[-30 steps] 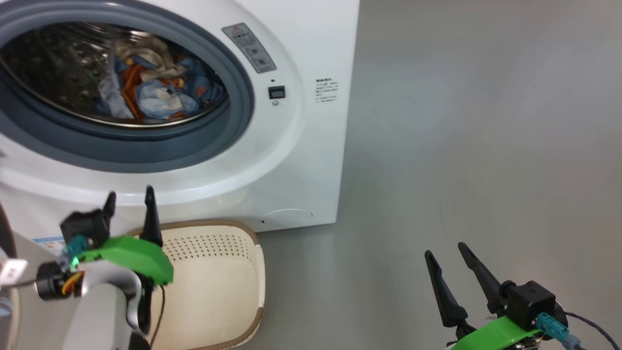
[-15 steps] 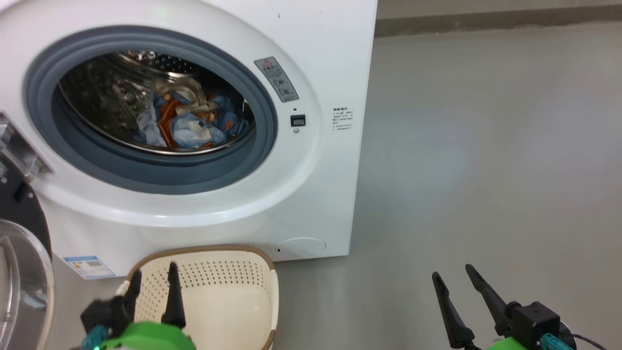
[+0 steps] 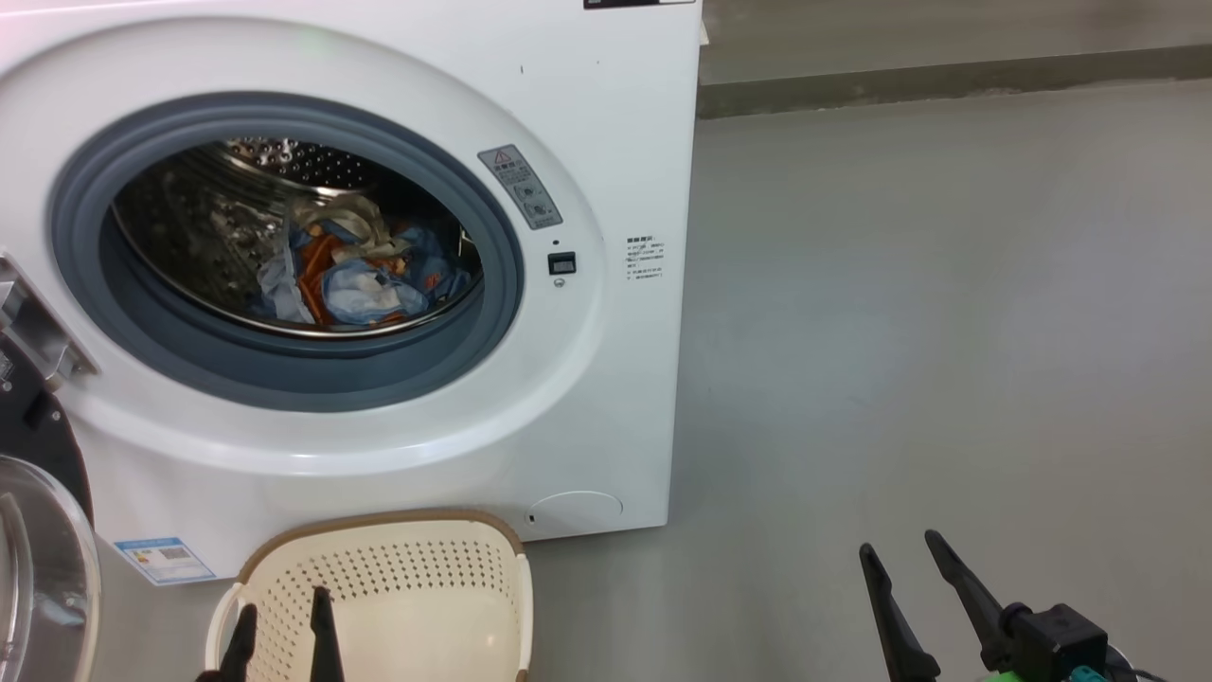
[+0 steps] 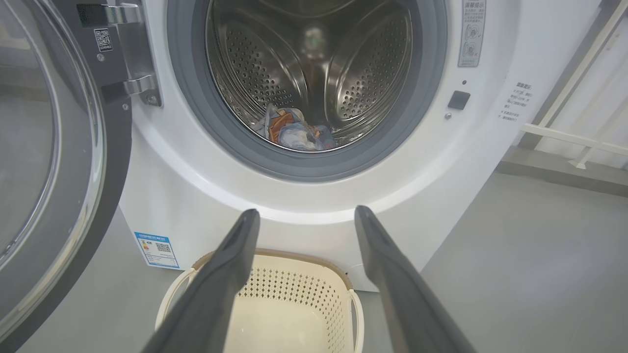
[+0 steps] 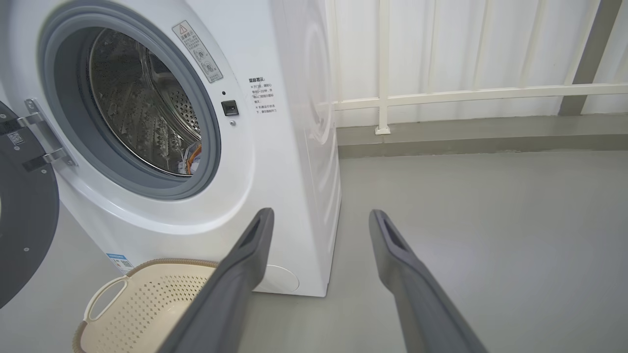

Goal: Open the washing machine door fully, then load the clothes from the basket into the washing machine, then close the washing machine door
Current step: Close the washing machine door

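The washing machine [image 3: 606, 142] stands with its door [image 4: 115, 162] swung wide open on the hinge [image 4: 137, 83] at the left of the opening, black rim and bulging glass turned outward. The clothes [image 3: 350, 279] are inside, a small heap at the bottom of the steel drum [image 4: 373, 63] behind the grey gasket [image 3: 284, 379]: blue fabric with orange print, some pale cloth mixed in. The basket [image 3: 426, 578] sits on the grey floor [image 3: 900, 284] right in front of the machine, under the opening and close to the front panel. Low on that panel, a blue label [image 3: 166, 559] is to the basket's left and a round flap [image 3: 575, 507] to its right.

Left pincer [image 4: 305, 211]: released, jaws spread, nothing between them. It hovers above the near side of the basket, pointing at the machine front. Right pincer [image 5: 321, 212]: also released, jaws apart, gripping nothing. It is over bare floor to the right of the machine, well apart from basket and door. A white railing [image 5: 441, 93] runs along the wall past the machine's right side.
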Robot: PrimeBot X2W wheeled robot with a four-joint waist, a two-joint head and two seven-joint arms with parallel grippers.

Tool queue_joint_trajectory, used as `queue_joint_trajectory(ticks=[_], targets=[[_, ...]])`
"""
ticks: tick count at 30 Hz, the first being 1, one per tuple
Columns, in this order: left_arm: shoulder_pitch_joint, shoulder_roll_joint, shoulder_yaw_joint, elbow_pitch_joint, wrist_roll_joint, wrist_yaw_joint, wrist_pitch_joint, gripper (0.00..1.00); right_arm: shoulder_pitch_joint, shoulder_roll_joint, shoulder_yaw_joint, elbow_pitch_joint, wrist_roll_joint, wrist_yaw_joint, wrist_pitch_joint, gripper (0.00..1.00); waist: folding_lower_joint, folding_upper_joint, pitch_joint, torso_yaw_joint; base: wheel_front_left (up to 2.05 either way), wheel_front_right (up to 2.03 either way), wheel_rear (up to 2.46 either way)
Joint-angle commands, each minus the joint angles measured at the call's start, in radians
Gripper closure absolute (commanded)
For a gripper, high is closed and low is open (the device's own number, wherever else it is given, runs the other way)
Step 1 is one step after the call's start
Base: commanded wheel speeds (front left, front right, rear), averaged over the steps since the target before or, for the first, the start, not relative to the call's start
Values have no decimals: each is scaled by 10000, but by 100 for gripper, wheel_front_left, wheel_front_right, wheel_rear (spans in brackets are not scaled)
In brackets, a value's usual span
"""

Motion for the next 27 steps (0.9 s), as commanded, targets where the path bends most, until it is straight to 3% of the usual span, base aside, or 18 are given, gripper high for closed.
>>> queue_joint_trajectory(ticks=[1,19,27], targets=[[-33,155,272,-396,112,56,-64,0,5,-23,222,-266,-100,16,-49,0,0,-1,-71,-30,0,0,0],[435,155,251,-662,430,262,-64,0,200,31,189,-271,-110,16,-49,0,0,-1,-129,-144,-3,3,0],[402,155,297,-657,460,348,-64,0,193,67,184,-287,-83,16,-49,0,0,-1,-75,-107,-93,93,0]])
